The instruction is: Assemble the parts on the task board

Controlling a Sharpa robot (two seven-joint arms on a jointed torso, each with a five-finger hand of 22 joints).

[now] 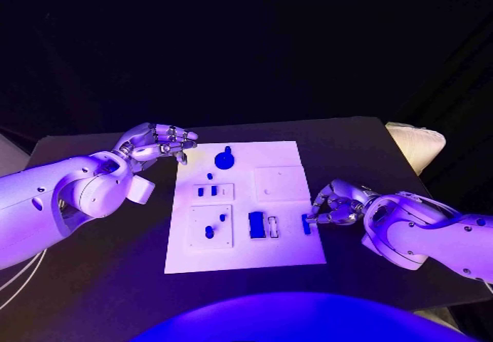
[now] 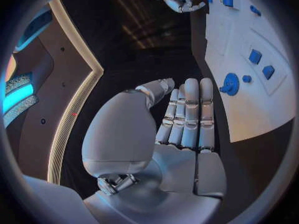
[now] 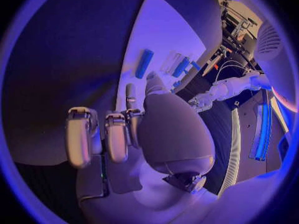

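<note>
The white task board (image 1: 293,249) lies mid-table. On it are a round blue knob part (image 1: 225,157), a blue block (image 1: 256,224) with a pale piece (image 1: 273,226) beside it, and small blue parts in two square plates (image 1: 211,191). My right hand (image 1: 334,206) sits at the board's right edge, fingers curled, reaching for a small blue part (image 1: 306,222). My left hand (image 1: 159,146) hovers off the board's far left corner and holds nothing. In the left wrist view this hand (image 2: 184,129) has its fingers stretched out near the knob part (image 2: 229,83). In the right wrist view the right hand (image 3: 143,129) shows near the block (image 3: 144,63).
A cream padded object (image 1: 419,146) sits at the table's far right corner. Bare black table (image 1: 102,285) surrounds the board on the left and front. A blank raised square (image 1: 279,184) takes up the board's right middle.
</note>
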